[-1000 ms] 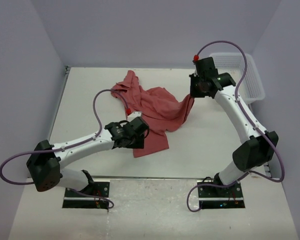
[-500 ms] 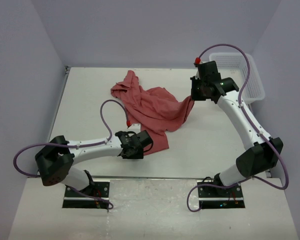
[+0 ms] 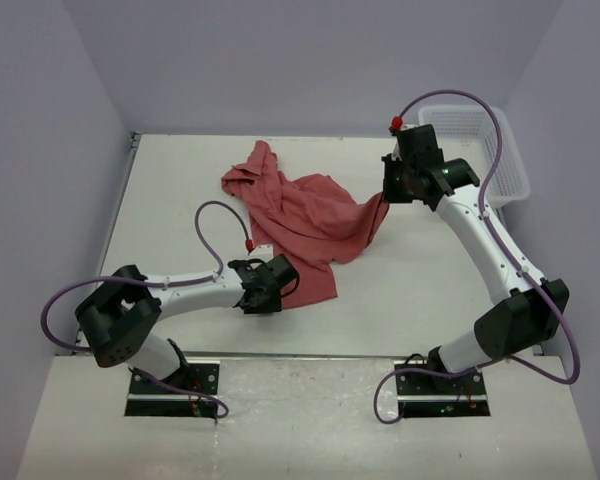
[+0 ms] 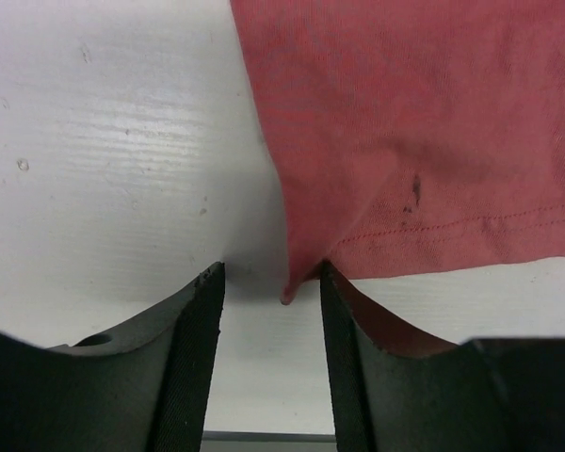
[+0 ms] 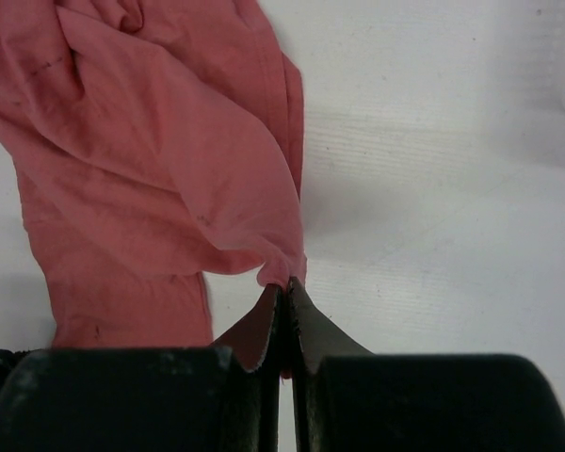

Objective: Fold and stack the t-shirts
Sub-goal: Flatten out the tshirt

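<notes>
One brick-red t-shirt (image 3: pixel 310 220) lies crumpled across the middle of the white table (image 3: pixel 180 200). My left gripper (image 3: pixel 280 288) sits low at the shirt's near hem corner. In the left wrist view it (image 4: pixel 270 273) is open, and the hem corner (image 4: pixel 287 294) pokes into the gap beside the right finger, not clamped. The rest of the t-shirt (image 4: pixel 414 122) spreads beyond it. My right gripper (image 3: pixel 388 194) is shut on the shirt's right edge and holds it lifted. In the right wrist view the jaws (image 5: pixel 284 290) pinch a fold of the t-shirt (image 5: pixel 151 160).
A white plastic mesh basket (image 3: pixel 500 150) stands at the far right corner, just behind the right arm. Purple walls close in the table on the left, back and right. The left arm's cable (image 3: pixel 215 225) loops over the table beside the shirt.
My left gripper has come down to the shirt's near hem corner, and its jaws have narrowed slightly. The right gripper has shifted a little right, still gripping the shirt's edge.
</notes>
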